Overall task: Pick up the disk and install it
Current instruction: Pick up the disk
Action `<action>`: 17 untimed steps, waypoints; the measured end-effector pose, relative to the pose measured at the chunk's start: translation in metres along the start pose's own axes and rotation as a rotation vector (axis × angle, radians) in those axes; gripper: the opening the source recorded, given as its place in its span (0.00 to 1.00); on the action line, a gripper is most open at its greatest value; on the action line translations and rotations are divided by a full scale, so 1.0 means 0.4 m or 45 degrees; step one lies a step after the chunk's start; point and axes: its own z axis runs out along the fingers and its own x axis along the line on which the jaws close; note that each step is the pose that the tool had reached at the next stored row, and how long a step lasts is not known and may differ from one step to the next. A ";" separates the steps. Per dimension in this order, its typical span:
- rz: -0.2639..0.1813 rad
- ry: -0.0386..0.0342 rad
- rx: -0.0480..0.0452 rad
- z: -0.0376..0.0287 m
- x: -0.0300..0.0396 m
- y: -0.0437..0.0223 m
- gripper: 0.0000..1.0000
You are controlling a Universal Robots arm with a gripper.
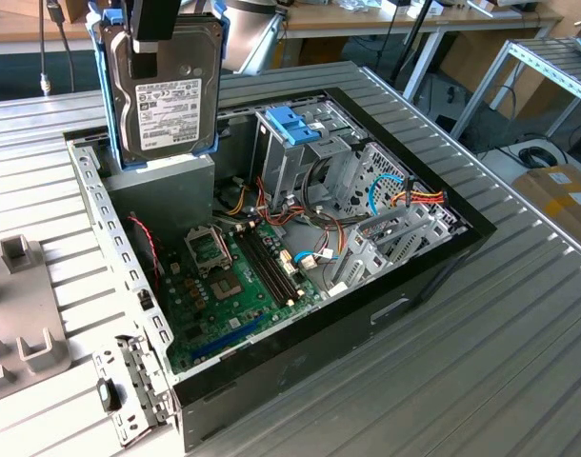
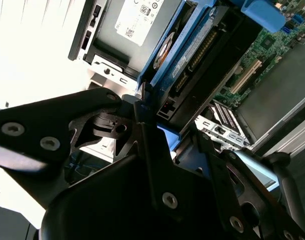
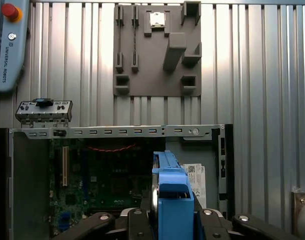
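Blue-framed disk (image 1: 181, 57), pinched between fingers (image 1: 155, 24), shows its label (image 1: 169, 112) in the exterior view.

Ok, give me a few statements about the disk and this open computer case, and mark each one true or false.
1. The gripper holds the disk upright above the open computer case. True.
2. The disk is already seated in the case. False: it hangs in the air, clamped in the gripper.
3. A grey fixture plate lies on the table beside the case. True.
4. The handle atop the metal cage is red. False: it is blue.
5. A cover hides the motherboard. False: it is exposed.
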 end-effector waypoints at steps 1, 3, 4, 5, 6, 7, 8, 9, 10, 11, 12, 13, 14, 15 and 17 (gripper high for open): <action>0.000 0.0000 0.000 0.000 0.001 0.000 0.37; 0.000 0.0000 0.000 0.000 0.004 0.000 0.37; 0.000 0.0000 0.000 0.000 0.006 0.000 0.37; 0.000 0.0000 0.000 0.000 0.007 0.000 0.37; 0.000 0.0001 0.000 0.000 0.009 0.000 0.37; 0.000 0.0000 0.000 0.000 0.011 0.000 0.37; 0.000 -0.0001 0.000 0.000 0.014 0.000 0.37; 0.000 0.0000 0.000 0.000 0.015 0.000 0.37; 0.000 0.0000 0.000 0.000 0.016 0.000 0.37; 0.000 0.0000 0.000 0.000 0.018 0.000 0.37; 0.000 0.0000 0.000 0.000 0.019 0.000 0.37; 0.000 0.0000 0.000 0.000 0.021 0.000 0.37; 0.000 -0.0001 0.000 0.000 0.023 0.000 0.37; 0.000 0.0000 0.000 0.000 0.025 0.000 0.37; 0.000 -0.0001 0.000 0.000 0.027 0.000 0.37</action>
